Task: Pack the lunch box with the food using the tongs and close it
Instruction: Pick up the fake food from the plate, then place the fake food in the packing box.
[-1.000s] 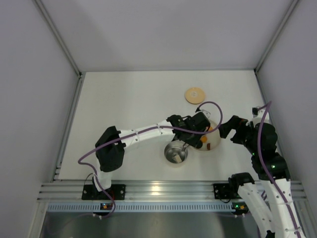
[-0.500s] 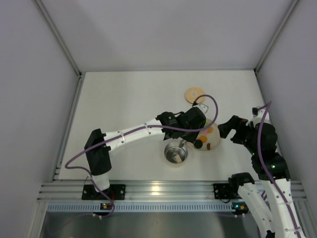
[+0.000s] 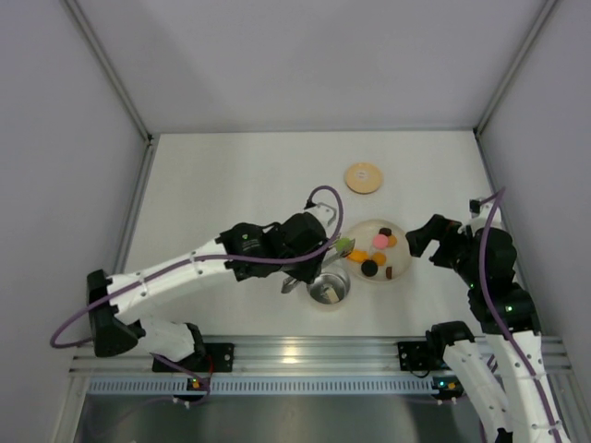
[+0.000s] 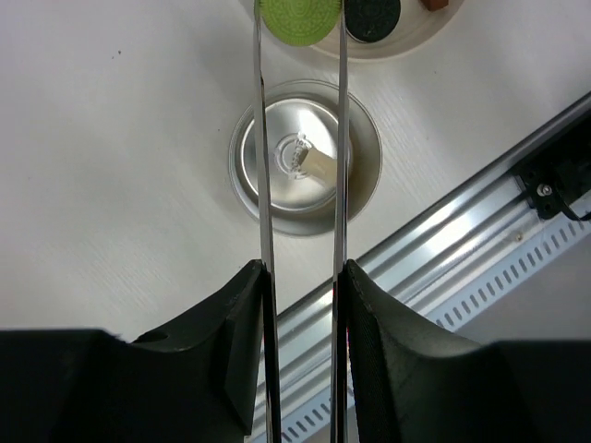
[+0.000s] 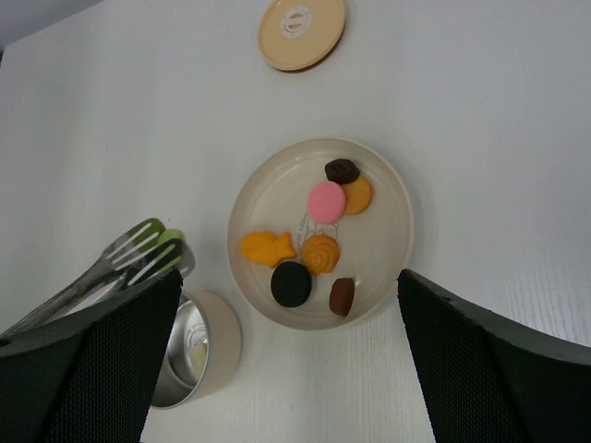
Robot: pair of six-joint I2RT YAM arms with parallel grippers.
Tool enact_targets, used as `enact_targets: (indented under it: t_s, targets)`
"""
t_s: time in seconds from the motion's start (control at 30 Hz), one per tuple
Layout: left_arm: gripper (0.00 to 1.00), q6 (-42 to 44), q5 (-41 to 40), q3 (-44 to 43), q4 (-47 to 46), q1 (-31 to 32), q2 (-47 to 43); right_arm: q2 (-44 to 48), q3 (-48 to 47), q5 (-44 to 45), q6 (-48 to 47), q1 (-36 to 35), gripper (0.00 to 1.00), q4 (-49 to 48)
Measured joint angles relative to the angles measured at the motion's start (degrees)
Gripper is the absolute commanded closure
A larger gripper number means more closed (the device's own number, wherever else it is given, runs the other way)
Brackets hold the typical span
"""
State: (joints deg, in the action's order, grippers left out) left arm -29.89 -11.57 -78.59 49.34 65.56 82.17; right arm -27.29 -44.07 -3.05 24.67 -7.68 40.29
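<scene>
- Though its wooden lid lies flat well apart, beyond the plate, the lunch box stands upright and open near the table's front edge, just beside the near-left rim of the plate.
- A pale piece lies on its shiny bottom.
- The tongs run above the lunch box, their two thin arms passing over its opening in the left wrist view.
- Their tips pinch a green piece, which sits between the lunch box and the plate's left rim in the top view.
- The left gripper squeezes the tongs' arms from both sides, one black finger pressed against each.
- On the plate lie the rest of the food: a pink round, an orange round, a dark brown bit, an orange fish shape, an orange swirl, a black round and a brown bit.
- The right gripper hangs by the plate's right side, fingers spread wide, holding nothing.
</scene>
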Motion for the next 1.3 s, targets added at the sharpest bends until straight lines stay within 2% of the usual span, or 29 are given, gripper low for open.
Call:
enact_targets:
  t_s: [0.13, 0.3, 0.57, 0.77, 0.87, 1.13, 1.3]
  targets:
    - [0.64, -0.7, 1.9, 3.3, 3.1, 0.0, -10.0, -0.9, 0.1, 0.0, 0.0, 0.0, 0.00, -0.1]
    - [0.64, -1.7, 3.4, 7.3, 5.6, 0.5, -16.4, -1.7, 0.1, 0.0, 0.0, 0.0, 0.01, -0.2]
    - [0.59, -3.0, 5.4, 14.4, 6.9, 1.9, -16.2, -1.8, 0.1, 0.3, -0.1, 0.0, 0.01, -0.2]
    - [0.49, -3.0, 5.8, 14.5, 6.7, 2.3, -15.9, -1.7, 0.1, 0.4, -0.1, 0.0, 0.00, -0.2]
    - [0.48, -3.0, 6.0, 14.5, 6.4, 2.4, -15.6, -1.7, 0.1, 0.4, 0.0, 0.0, 0.00, -0.2]
    - [0.48, -3.0, 6.0, 14.0, 6.3, 2.5, -13.9, -1.7, 0.1, 0.4, 0.0, 0.0, 0.00, -0.2]
    - [0.48, -2.6, 6.0, 10.1, 6.3, 2.6, -12.4, -1.8, 0.1, 0.4, 0.0, 0.0, 0.01, -0.2]
